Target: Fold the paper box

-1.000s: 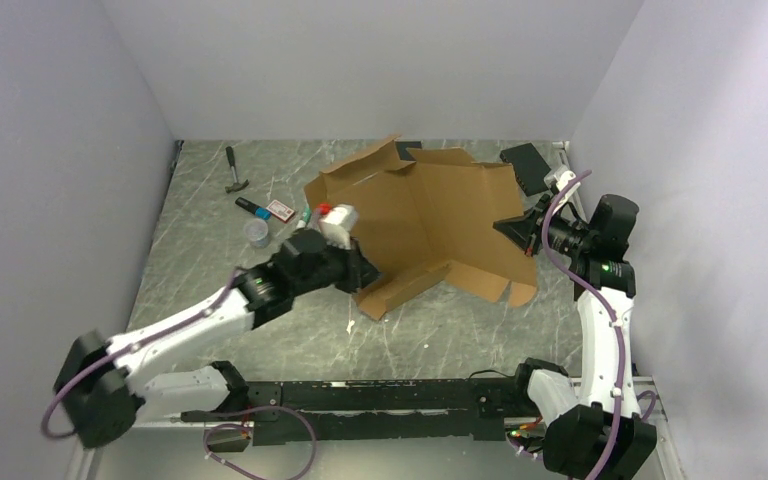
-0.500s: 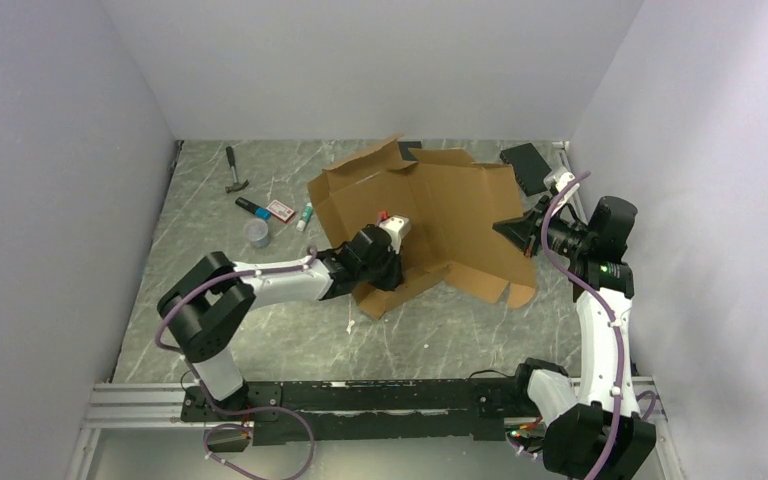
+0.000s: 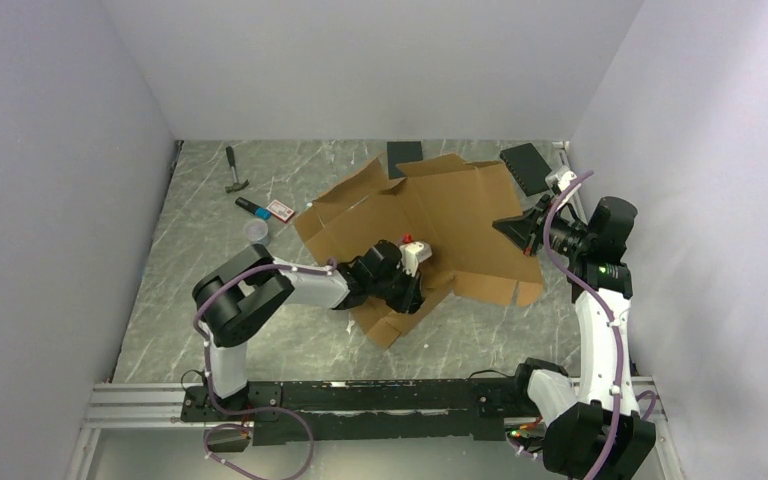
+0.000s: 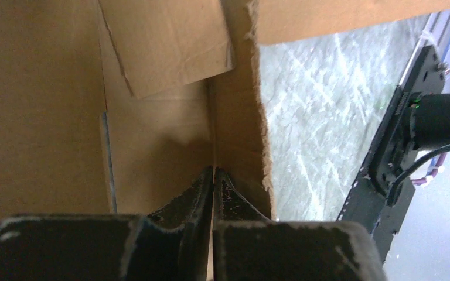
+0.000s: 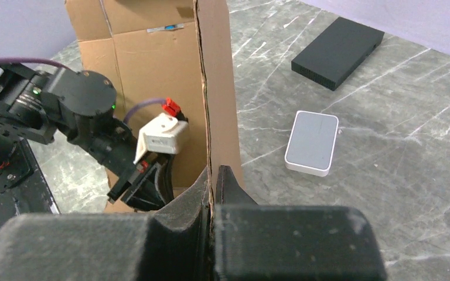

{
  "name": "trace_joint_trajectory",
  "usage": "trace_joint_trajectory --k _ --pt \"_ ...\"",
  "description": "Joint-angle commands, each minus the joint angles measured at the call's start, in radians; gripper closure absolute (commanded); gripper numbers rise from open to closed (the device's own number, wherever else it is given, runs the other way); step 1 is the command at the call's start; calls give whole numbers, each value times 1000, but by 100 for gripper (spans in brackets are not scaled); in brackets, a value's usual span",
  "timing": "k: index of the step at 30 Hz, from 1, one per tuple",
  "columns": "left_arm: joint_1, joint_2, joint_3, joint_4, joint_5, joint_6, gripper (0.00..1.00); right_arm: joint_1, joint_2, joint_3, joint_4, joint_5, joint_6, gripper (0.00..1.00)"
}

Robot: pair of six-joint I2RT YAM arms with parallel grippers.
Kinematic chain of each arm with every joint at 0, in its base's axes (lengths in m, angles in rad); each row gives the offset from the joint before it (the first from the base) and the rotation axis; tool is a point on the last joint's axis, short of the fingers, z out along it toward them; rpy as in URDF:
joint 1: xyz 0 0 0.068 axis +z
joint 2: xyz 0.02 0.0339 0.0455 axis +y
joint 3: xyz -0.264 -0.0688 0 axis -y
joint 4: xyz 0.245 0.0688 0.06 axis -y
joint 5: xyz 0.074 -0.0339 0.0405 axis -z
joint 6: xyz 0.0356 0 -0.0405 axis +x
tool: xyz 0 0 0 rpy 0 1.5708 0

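Note:
The paper box (image 3: 460,215) is a brown cardboard sheet with raised flaps, lying mid-table. It fills the left part of the left wrist view (image 4: 47,105). My left gripper (image 3: 407,293) reaches into it from the left. Its jaws are shut, and the tips (image 4: 213,174) press into an inner crease beside a low side wall. In the right wrist view the left gripper (image 5: 143,187) sits low inside the box. My right gripper (image 3: 516,228) is shut on the box's right edge. That edge stands upright between its jaws (image 5: 212,175).
Two black slabs (image 3: 405,155) (image 3: 525,165) lie at the back. A white case (image 5: 312,142) lies on the table right of the held wall. A hammer (image 3: 235,172), marker (image 3: 252,207), small card (image 3: 281,210) and cup (image 3: 256,231) lie at the left.
My left arm has swung right and reached deeper into the box. The box's left flaps have dropped lower and the sheet has slid nearer, uncovering a black slab behind. The right gripper has held still.

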State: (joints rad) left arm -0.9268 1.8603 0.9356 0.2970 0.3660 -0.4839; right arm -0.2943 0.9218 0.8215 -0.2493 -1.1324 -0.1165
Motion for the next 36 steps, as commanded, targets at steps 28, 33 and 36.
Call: trace_joint_trajectory --k 28,33,36 --pt "-51 -51 -20 -70 -167 116 88 31 233 326 -236 50 14 100" --pt "-78 -121 -36 -16 -130 103 81 31 222 318 -220 53 41 100" --pt "-84 -128 -46 9 -88 97 78 31 215 306 -203 70 54 100"
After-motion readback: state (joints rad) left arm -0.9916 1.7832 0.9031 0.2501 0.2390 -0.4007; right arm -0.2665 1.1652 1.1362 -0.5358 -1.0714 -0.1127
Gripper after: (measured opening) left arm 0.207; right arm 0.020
